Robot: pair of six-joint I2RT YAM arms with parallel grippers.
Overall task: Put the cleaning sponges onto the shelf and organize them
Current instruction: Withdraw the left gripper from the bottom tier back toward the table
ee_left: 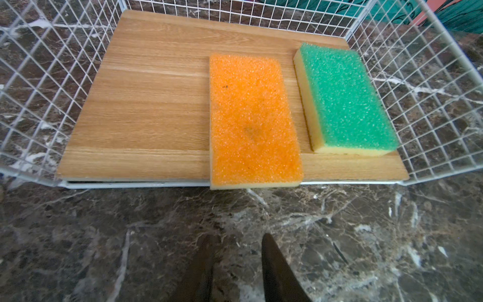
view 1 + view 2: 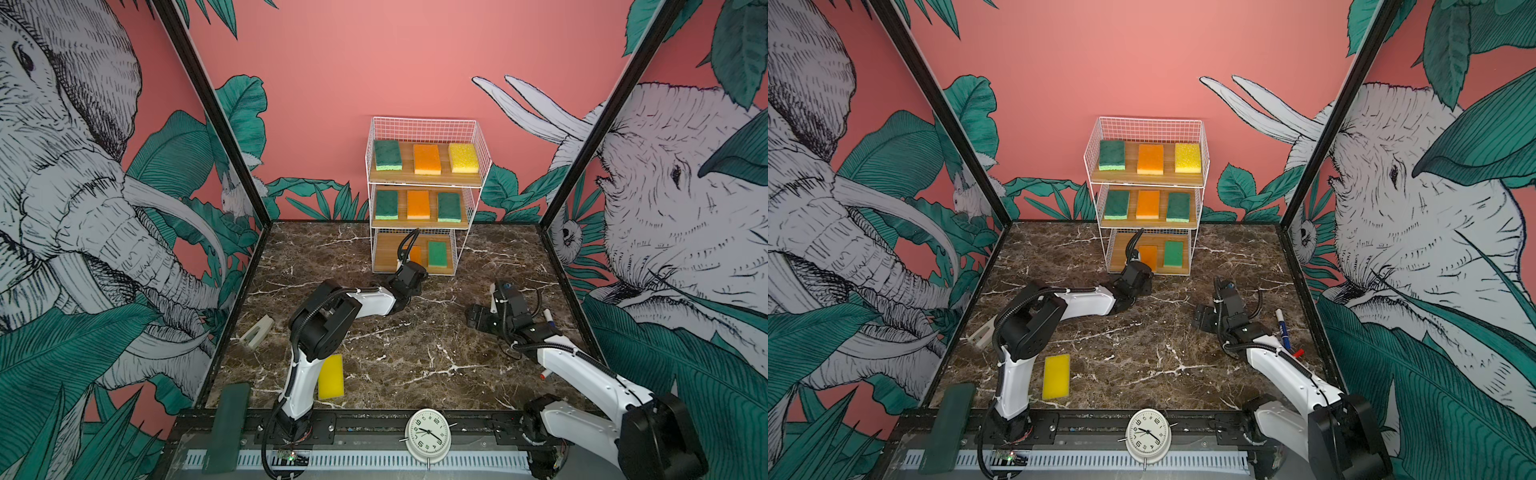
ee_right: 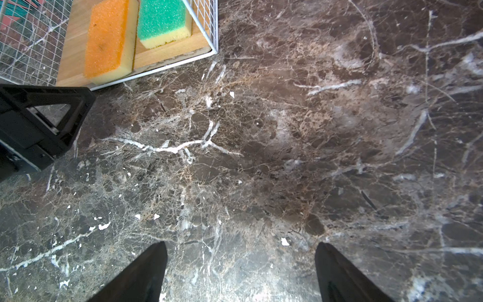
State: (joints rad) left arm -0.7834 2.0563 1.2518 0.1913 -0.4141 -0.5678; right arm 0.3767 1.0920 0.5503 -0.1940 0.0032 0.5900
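Orange sponge (image 1: 253,120) overhangs bottom board (image 1: 146,104) edge — left fingers (image 1: 274,266) apparently empty.

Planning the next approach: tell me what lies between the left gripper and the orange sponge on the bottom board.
Nothing but bare marble tabletop separates the left gripper from the orange sponge; the left wrist view shows it.
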